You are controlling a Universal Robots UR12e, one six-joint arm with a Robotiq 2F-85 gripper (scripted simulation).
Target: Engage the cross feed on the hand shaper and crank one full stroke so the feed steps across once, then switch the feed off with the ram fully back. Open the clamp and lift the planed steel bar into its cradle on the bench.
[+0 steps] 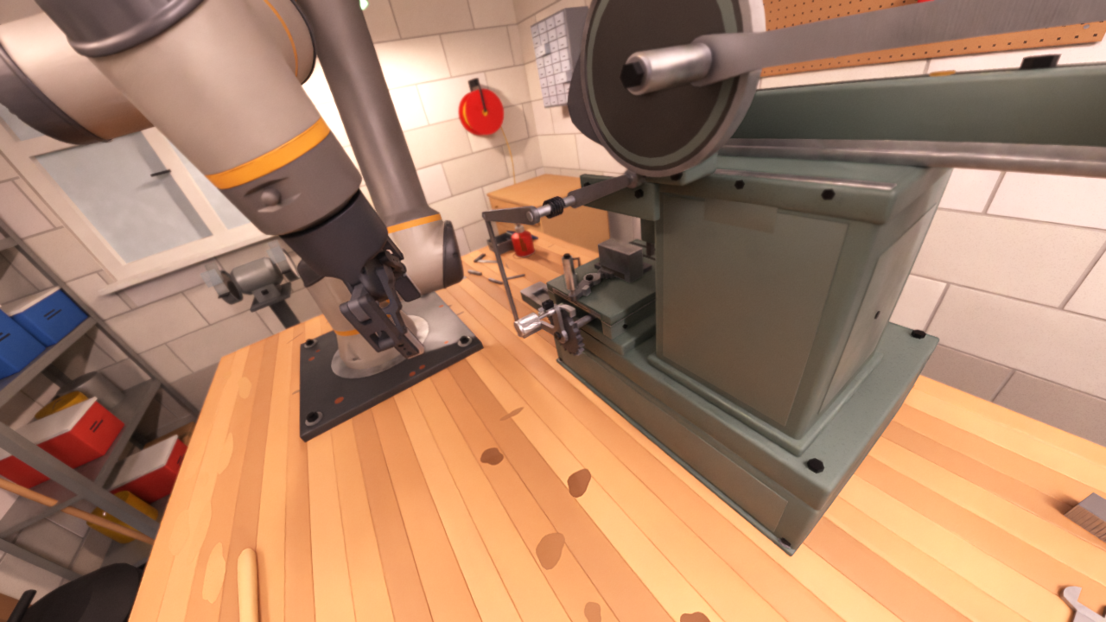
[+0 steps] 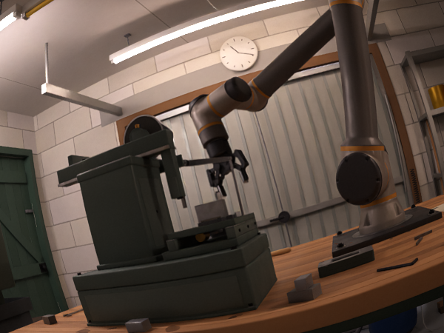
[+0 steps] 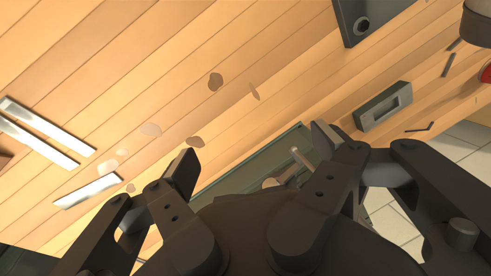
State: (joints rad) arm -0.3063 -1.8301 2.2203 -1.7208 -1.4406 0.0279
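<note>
The cross-feed handle (image 1: 530, 325) (image 3: 298, 161), a short silver lever with a toothed wheel beside it, sticks out from the end of the shaper's table, below and to the side of my gripper. The green hand shaper (image 1: 742, 302) (image 2: 162, 236) stands on the bench with its crank wheel (image 1: 665, 77) up top. The steel bar (image 1: 621, 259) (image 2: 211, 211) sits clamped on the table under the ram. The grey cradle (image 3: 383, 106) (image 2: 346, 262) lies on the bench by the arm's base plate. My gripper (image 1: 387, 313) (image 2: 229, 172) (image 3: 254, 154) hangs above the feed end, open and empty.
The arm's base plate (image 1: 387, 363) is bolted to the bench left of the shaper. Loose grey blocks (image 2: 305, 290) and a hex key (image 2: 397, 265) lie on the bench. A thin feed rod (image 1: 503, 271) rises beside the table. Shelves with bins stand off the left edge.
</note>
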